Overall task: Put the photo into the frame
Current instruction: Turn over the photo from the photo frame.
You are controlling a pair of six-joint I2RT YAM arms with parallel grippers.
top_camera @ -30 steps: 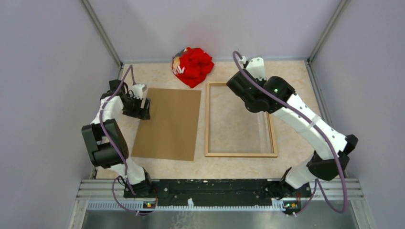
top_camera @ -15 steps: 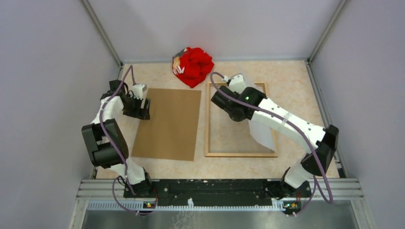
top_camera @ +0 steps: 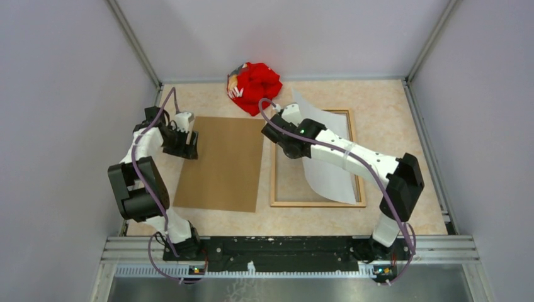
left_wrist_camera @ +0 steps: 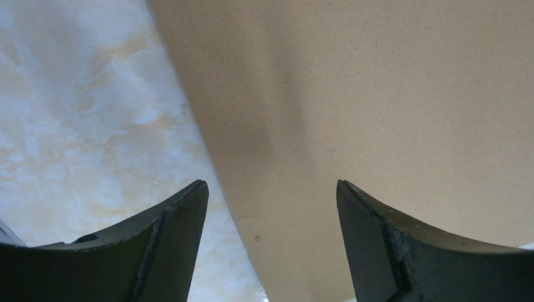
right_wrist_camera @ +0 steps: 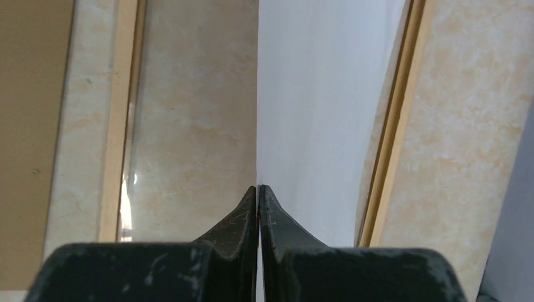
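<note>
— Was the light harsh?
— No, it was bright and even from above, and shadows were faint and soft-edged.
— Any glare?
— One pale glint just inside the frame [right_wrist_camera: 119,126], in the right wrist view. Everything was sharp.

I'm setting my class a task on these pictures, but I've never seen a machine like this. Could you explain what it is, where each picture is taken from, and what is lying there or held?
These are two robot arms bolted to the near edge of a table, each ending in a two-finger gripper. One picture looks down from above; the other two come from cameras on the wrists. On the table lie a brown backing board, a wooden frame and a crumpled red cloth. The right gripper is shut on one edge of the photo, which curves over the frame, white side up. The left gripper is open over the board's left edge, holding nothing.
</note>
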